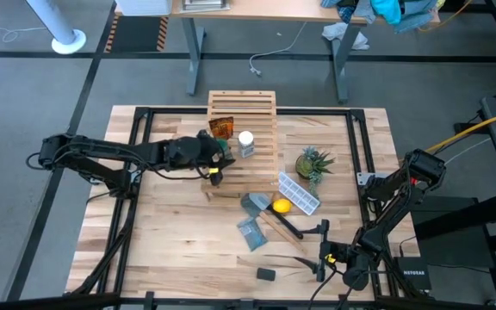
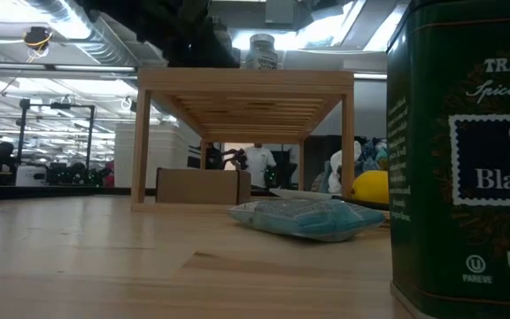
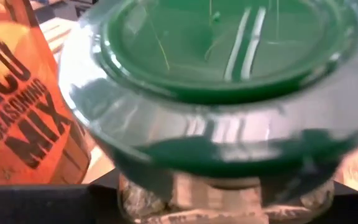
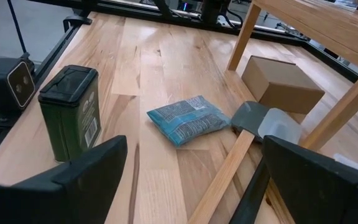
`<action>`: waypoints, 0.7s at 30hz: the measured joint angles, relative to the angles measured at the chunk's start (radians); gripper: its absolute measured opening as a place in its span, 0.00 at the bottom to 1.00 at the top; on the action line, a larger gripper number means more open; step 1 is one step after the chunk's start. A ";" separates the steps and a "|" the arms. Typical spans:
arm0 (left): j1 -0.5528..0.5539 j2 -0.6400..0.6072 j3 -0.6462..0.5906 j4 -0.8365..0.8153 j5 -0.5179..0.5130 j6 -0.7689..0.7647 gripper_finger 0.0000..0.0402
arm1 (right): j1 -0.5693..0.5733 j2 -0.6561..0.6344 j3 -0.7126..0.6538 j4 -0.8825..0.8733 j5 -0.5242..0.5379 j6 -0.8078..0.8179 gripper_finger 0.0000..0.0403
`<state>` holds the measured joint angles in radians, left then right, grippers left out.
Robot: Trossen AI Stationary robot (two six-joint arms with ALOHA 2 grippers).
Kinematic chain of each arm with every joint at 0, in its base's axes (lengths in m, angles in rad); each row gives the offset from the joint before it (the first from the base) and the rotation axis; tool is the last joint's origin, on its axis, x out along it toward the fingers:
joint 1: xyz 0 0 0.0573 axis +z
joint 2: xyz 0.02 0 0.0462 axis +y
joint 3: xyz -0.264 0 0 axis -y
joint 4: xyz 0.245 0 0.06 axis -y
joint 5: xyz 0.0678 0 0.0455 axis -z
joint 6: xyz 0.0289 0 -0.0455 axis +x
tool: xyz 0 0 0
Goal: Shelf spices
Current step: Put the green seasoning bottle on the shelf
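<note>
Spices first: your left claw (image 1: 216, 160) is over the near-left part of the shelf (image 1: 257, 108), pinching the green-lidded jar (image 3: 229, 93) between its fingers. The lid fills your left wrist view, with the orange taco seasoning packet (image 3: 23, 99) just beside it. From above you see that packet (image 1: 221, 127) on the shelf's slats toward its far-left end, and the white-capped bottle (image 1: 246, 142) on the slats just right of the claw; the low view shows the bottle (image 2: 261, 51) upright on top. The dark green tin (image 4: 71, 112) is not shelved: it stands upright on the tabletop (image 1: 170, 241) near the front edge, close to your right claw (image 1: 323, 257). That claw hovers over the tabletop's near-right corner, fingers spread wide, holding nothing.
</note>
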<state>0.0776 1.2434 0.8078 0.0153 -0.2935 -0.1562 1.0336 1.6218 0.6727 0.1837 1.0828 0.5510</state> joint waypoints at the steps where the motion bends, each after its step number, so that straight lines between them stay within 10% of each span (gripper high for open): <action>1: 0.000 0.000 0.000 -0.008 0.000 -0.002 0.47 | 0.000 0.000 0.000 0.000 0.000 0.000 0.94; 10: -0.001 0.000 0.001 -0.020 0.000 -0.029 0.65 | 0.000 0.000 0.000 0.000 0.000 0.001 0.94; 21: -0.001 0.000 0.001 0.054 -0.001 -0.042 0.65 | 0.000 0.000 0.000 0.000 0.001 0.001 0.94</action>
<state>0.0765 1.2434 0.8089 0.0696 -0.2947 -0.1987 1.0336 1.6218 0.6727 0.1841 1.0836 0.5522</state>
